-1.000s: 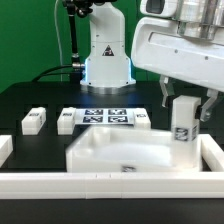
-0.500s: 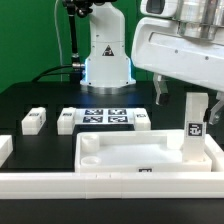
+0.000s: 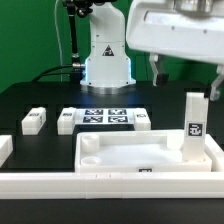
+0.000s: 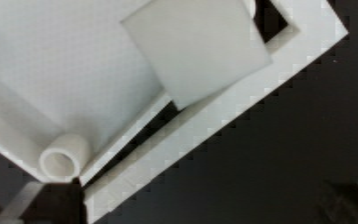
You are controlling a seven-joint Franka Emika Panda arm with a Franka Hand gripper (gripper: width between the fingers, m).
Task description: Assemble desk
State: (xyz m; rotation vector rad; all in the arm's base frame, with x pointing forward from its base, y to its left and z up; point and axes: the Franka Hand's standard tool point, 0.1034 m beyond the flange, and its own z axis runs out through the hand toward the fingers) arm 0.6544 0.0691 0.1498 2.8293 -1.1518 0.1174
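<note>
One black table (image 3: pixel 40 95) carries everything, fenced along the near edge and both sides by long white border rails (image 3: pixel 100 183). Inside that fence lies one desk top (image 3: pixel 125 150), a shallow white tray with a raised rim, in the fence's near corner toward the exterior view's right. It holds a single leg (image 3: pixel 193 125), standing upright in its corner toward the exterior view's right with a black-and-white tag facing the camera. I cannot tell whether that leg is seated. Four legs in all: that one, and three lying flat on the table behind the tray, two (image 3: pixel 33 120) (image 3: pixel 68 121) toward the exterior view's left and one (image 3: pixel 143 121) just beside the marker board (image 3: pixel 105 117). My gripper (image 3: pixel 187 80) hangs just above the upright leg, jaws spread wide, gripping nothing. The wrist view looks down into the tray (image 4: pixel 51 80): a blurred, pale, flat-faced shape (image 4: pixel 194 45), probably the leg's top, and a small round stub (image 4: pixel 60 157) against the rim, such as the exterior view also shows.
</note>
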